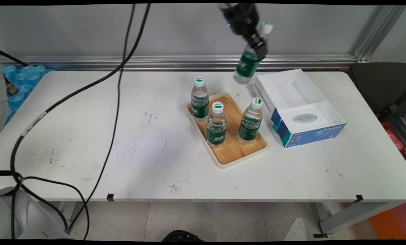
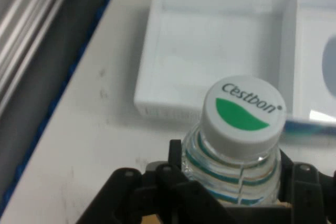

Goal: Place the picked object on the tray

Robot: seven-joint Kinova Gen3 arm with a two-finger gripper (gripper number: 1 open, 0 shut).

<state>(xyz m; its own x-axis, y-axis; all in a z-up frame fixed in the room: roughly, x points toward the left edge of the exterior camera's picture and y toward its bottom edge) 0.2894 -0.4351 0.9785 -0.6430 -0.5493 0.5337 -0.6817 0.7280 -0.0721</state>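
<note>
Here, in the main view, the pincer (image 1: 257, 42) at top centre is clenched on a bottle (image 1: 248, 64), held tilted above the bench (image 1: 121, 143), its base low-left, between tray (image 1: 235, 154) and box (image 1: 300, 102). Three bottles stand on the tray. In the hand view, the cap (image 2: 244, 111) sits just above the linkage, the box (image 2: 210, 45) beyond.
</note>
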